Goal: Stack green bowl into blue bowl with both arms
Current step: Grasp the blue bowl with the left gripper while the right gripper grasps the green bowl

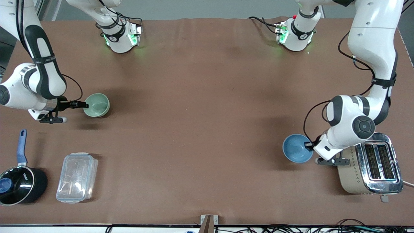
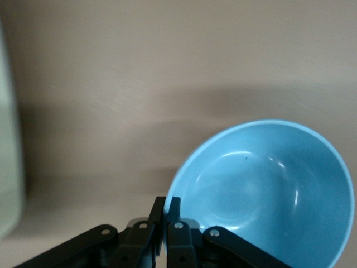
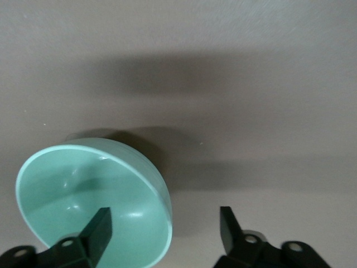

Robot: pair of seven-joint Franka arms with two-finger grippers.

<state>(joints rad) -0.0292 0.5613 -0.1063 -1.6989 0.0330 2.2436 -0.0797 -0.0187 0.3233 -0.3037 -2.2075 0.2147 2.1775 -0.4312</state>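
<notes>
The pale green bowl stands on the table toward the right arm's end. My right gripper is open at its rim. In the right wrist view the gripper straddles the rim of the bowl, one finger inside and the other outside. The light-blue bowl is toward the left arm's end, beside the toaster. My left gripper is shut on its rim. The left wrist view shows the gripper pinching the edge of the bowl.
A chrome and beige toaster stands close to the blue bowl at the left arm's end. A black saucepan with a blue handle and a clear plastic container sit near the front camera at the right arm's end.
</notes>
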